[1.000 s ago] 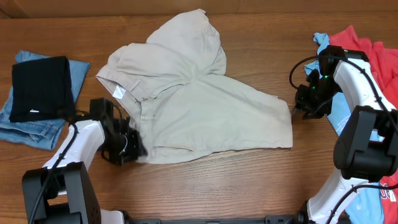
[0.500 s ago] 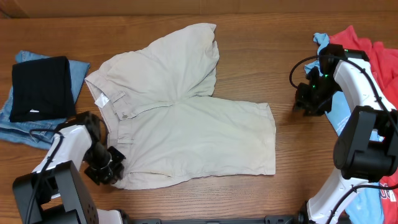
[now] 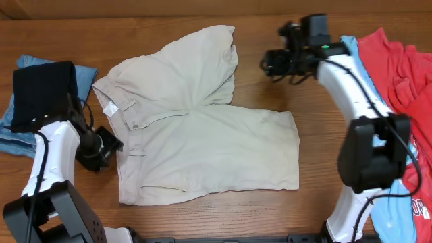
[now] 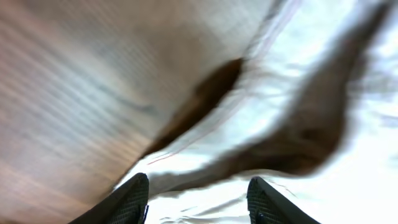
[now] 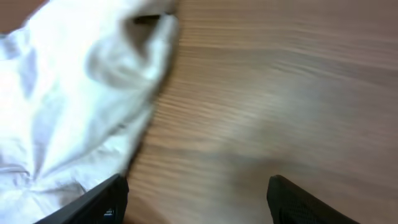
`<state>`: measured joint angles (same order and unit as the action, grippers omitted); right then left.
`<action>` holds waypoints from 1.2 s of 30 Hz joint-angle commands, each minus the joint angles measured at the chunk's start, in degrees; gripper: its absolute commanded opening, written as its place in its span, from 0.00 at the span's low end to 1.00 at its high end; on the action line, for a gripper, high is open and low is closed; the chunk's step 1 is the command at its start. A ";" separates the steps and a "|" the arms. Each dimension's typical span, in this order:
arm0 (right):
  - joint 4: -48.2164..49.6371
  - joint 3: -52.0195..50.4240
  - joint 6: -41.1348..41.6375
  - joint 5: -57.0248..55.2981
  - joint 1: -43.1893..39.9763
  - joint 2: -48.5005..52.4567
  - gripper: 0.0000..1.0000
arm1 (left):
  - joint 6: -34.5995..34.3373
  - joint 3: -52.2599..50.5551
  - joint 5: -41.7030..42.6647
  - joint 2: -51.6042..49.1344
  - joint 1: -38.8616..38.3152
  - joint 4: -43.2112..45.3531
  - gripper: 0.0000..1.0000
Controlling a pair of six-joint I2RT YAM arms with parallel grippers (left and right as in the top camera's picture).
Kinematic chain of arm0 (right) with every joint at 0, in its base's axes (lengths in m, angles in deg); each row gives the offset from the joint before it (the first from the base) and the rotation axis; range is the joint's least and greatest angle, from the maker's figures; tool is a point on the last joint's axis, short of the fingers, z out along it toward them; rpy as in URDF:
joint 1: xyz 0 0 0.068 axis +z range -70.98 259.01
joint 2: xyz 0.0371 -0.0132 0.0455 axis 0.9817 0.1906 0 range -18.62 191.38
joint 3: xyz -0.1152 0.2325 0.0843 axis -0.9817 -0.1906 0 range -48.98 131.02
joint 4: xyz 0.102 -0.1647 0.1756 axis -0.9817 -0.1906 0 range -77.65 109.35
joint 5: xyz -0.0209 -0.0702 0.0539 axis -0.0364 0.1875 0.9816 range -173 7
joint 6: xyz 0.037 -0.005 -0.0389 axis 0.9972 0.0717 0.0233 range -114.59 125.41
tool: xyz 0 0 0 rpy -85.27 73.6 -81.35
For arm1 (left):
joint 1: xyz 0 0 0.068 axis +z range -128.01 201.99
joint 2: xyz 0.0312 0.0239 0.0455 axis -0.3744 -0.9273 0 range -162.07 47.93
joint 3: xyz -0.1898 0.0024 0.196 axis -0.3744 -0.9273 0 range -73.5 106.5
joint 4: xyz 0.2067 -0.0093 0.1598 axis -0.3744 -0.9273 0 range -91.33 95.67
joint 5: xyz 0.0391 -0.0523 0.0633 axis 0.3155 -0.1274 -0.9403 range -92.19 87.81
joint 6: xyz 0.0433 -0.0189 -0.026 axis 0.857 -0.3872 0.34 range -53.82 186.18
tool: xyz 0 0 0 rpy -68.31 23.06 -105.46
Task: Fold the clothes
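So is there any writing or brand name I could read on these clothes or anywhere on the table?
No text can be read.
White label inside the shorts waistband: too small to read.
White print on the red top: too small and cut off.

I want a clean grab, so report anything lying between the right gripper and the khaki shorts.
Nothing visible does. Only a strip of table separates the right gripper from the shorts at their upper leg; the red top lies on its other side.

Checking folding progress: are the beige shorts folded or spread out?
Spread out. The beige shorts lie flat on the table, both legs splayed apart, waistband and white label showing, nothing doubled over.
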<state>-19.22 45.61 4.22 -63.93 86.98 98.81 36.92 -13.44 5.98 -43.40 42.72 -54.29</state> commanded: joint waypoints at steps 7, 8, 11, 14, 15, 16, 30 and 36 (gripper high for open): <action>18.56 0.70 7.34 7.52 6.67 11.67 0.77 | 2.29 1.27 3.72 1.14 -3.10 -0.17 0.54; 20.87 0.70 7.45 8.26 7.54 12.96 0.78 | 2.32 1.27 3.69 1.11 -3.65 -0.17 0.54; 24.81 0.70 7.48 8.44 9.38 15.28 0.80 | 2.29 1.27 3.50 1.11 -4.79 -0.15 0.55; 27.02 0.70 7.74 7.89 10.03 15.80 0.64 | 2.32 1.27 3.28 1.11 -5.70 -0.17 0.55; 27.30 0.70 8.98 6.27 10.03 15.78 0.48 | 2.32 1.27 3.28 1.11 -5.77 -0.17 0.55; 27.32 0.76 9.97 4.92 10.01 15.78 0.24 | 2.32 1.27 3.30 1.11 -5.81 -0.17 0.54; -8.79 15.19 11.67 -24.37 4.52 3.26 0.65 | 3.56 1.27 1.75 1.11 -5.81 0.04 0.55; -11.28 12.68 10.84 -24.74 2.25 4.02 0.69 | 3.61 1.27 1.73 1.11 -5.81 0.02 0.55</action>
<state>-30.26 59.93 15.63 -87.01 91.03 101.28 39.39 -12.92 8.29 -43.16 37.32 -54.34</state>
